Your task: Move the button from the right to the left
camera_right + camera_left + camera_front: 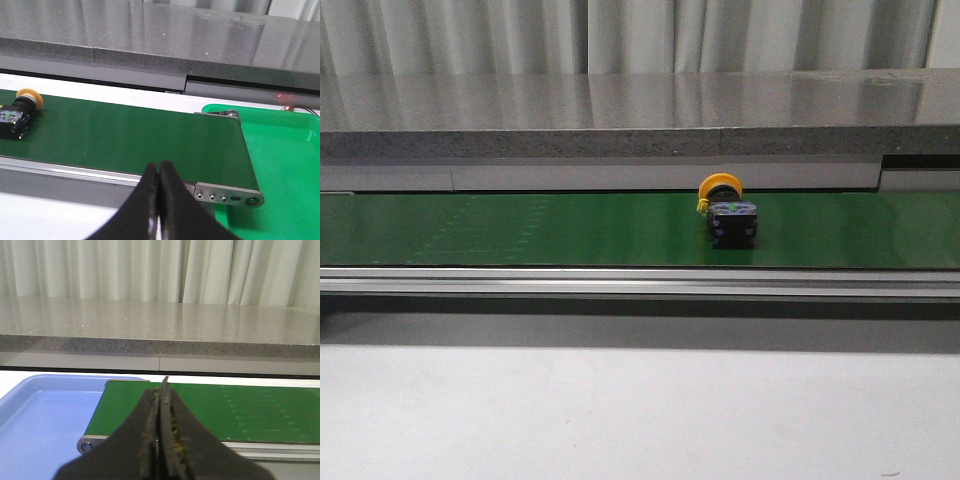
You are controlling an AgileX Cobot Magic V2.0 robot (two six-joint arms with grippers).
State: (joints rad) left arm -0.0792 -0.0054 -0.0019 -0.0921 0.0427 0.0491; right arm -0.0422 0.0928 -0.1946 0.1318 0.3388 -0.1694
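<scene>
The button (728, 211) lies on its side on the green conveyor belt (520, 230), right of centre, its yellow-orange disc head toward the back and its dark blocky body toward the front. It also shows in the right wrist view (19, 111), far from my right gripper (159, 167). My right gripper is shut and empty, held in front of the belt's near rail by the belt's right end. My left gripper (161, 390) is shut and empty, held before the belt's left end (150, 410). Neither gripper shows in the front view.
A blue tray (40, 415) sits beyond the belt's left end, a green tray (285, 150) beyond its right end. A grey stone counter (640, 115) runs behind the belt. A metal rail (640, 280) edges the belt's front, with white table (640, 410) before it.
</scene>
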